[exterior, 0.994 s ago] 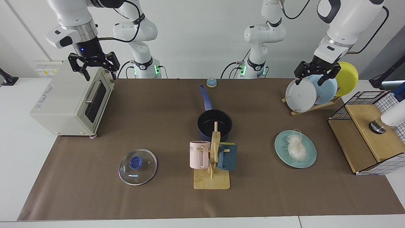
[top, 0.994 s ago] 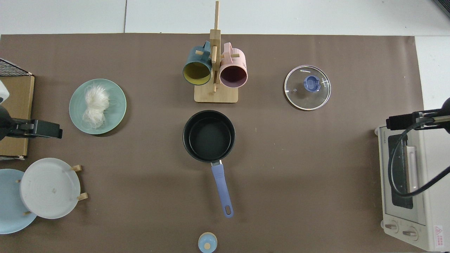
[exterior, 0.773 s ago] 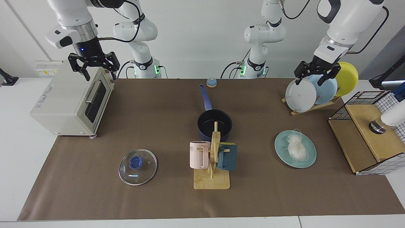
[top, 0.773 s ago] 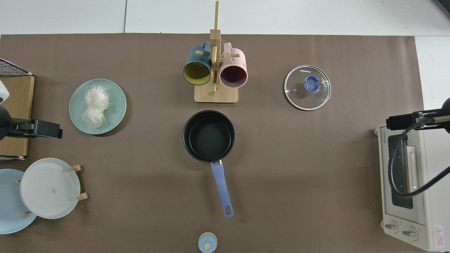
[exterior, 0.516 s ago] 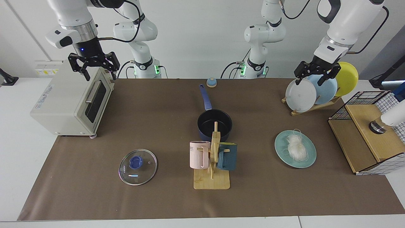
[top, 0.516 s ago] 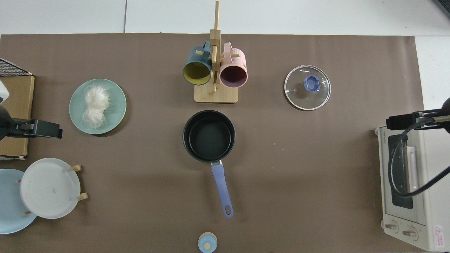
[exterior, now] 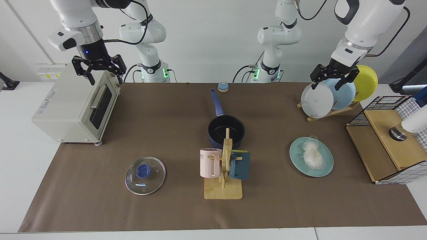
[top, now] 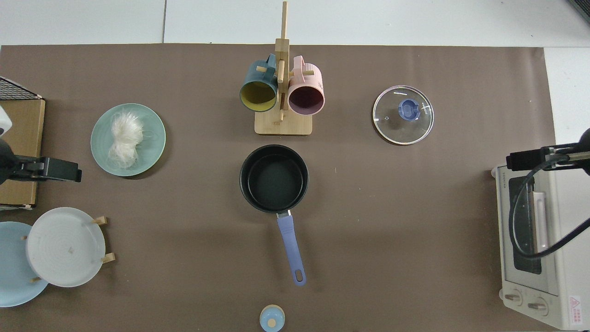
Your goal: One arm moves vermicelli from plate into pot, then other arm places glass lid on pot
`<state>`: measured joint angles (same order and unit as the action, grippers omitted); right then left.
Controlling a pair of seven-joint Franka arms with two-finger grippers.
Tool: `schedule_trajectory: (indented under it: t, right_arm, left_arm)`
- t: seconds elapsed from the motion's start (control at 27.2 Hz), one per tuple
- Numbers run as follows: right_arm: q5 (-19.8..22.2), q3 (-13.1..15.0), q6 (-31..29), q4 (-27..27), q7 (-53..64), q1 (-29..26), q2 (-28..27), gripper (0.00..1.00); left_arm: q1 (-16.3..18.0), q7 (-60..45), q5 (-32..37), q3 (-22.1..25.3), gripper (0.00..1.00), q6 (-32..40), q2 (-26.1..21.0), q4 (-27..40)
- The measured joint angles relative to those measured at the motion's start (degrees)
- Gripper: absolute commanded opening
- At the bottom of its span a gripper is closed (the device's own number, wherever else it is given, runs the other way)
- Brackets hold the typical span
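Fingers spread wide and empty on both: our left gripper [exterior: 326,82] hangs over the plate rack [exterior: 328,111], our right gripper [exterior: 99,72] over the toaster oven [exterior: 75,103]. Vermicelli [exterior: 313,156] lies on the plate [exterior: 297,156], at three o'clock from the pot [exterior: 226,129]; glass lid [exterior: 145,175] at seven o'clock.

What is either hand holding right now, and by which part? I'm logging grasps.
Nothing. The left hand hangs open above the plate rack; the right hand hangs open over the toaster oven.

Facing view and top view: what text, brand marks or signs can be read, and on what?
"WE": partial letters on the ribbed pink mug, rest hidden.
White toaster oven: side lettering, top-edge brand mark and a red triangle warning sticker, all too small to read.
Clear glass lid: small marks, unreadable.
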<state>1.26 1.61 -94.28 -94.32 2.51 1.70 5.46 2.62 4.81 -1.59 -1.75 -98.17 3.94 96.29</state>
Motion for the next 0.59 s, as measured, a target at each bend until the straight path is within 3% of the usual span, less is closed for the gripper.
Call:
schedule_trajectory:
  t: [0.18, 0.59]
  right_arm:
    - [0.0, 0.0, 0.14, -0.01, 0.0, 0.0, 0.0, 1.0]
    - [0.0, 0.03, 0.39, -0.04, 0.0, 0.09, 0.0, 1.0]
  left_arm:
    - [0.0, -0.01, 0.06, 0.26, 1.0, -6.23, -2.62, 0.04]
    - [0.0, -4.25, 0.09, 0.38, 1.0, -17.56, -13.27, 0.04]
